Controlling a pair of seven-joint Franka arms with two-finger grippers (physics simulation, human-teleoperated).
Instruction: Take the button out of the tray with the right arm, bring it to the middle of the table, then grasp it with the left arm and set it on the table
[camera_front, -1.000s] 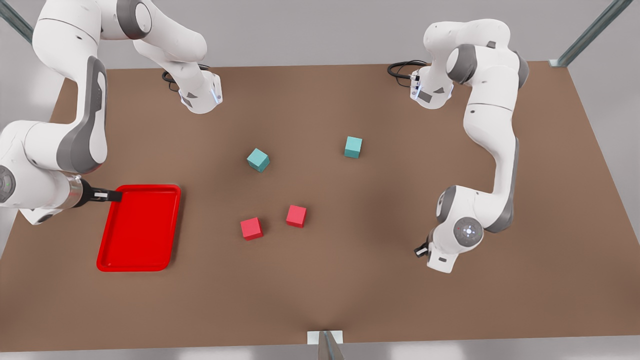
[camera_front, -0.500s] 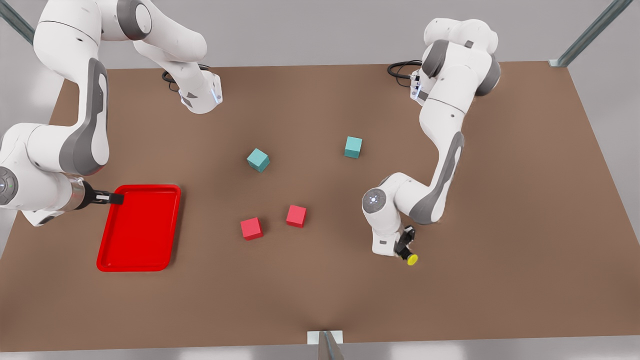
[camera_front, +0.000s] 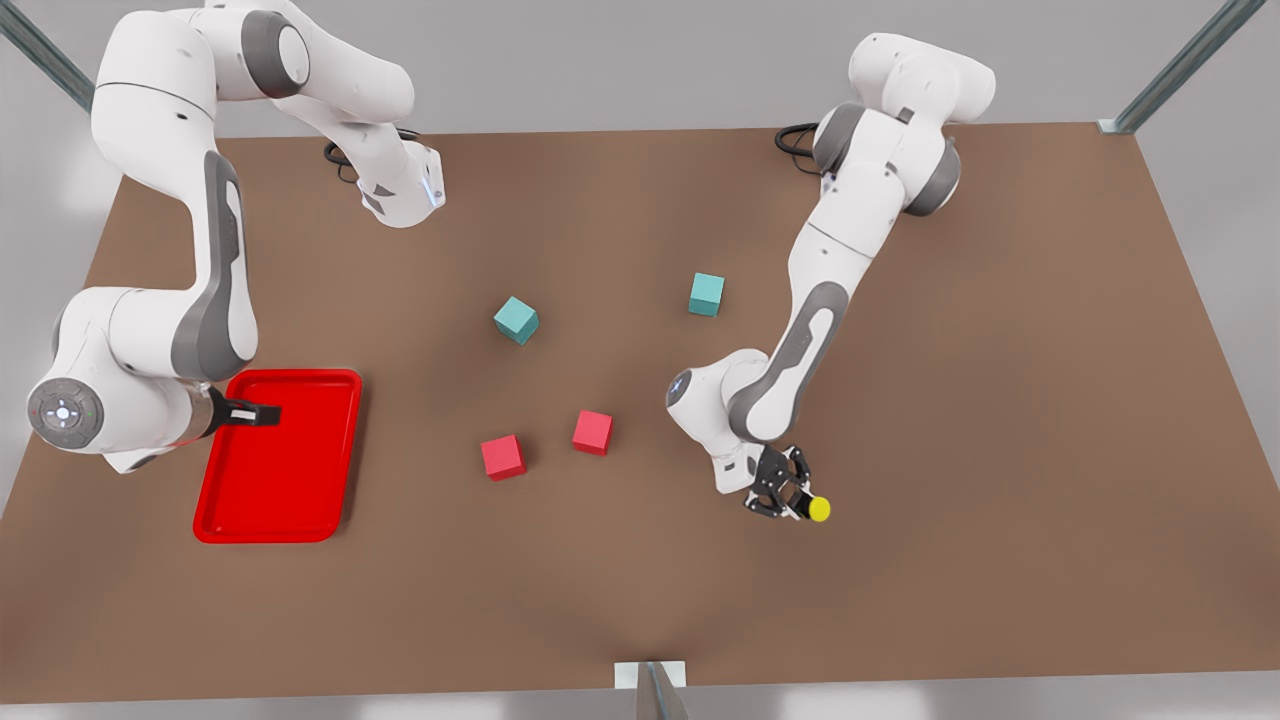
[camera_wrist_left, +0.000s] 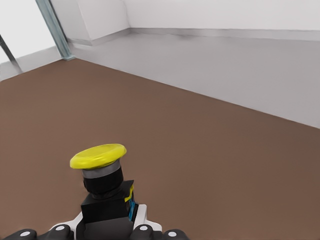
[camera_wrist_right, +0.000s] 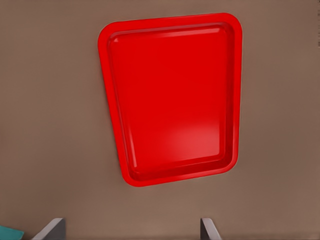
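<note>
1. The button, with its yellow cap and dark body, is sitting in the left tool, toward the front view's right of the surface's middle; the left wrist view is showing its black body clamped between the fingers, cap pointing outward
2. The step in hand is looking like the last one: the left arm is carrying the button and setting it down is still to come, which is calling for lowering until the body is resting on the brown surface, then releasing
3. The left arm is reaching from its far base, elbow bent, wrist low
4. The right tool is waiting over the tray's far left corner, fingers spread and holding nothing; the red tray is lying bare inside
</note>
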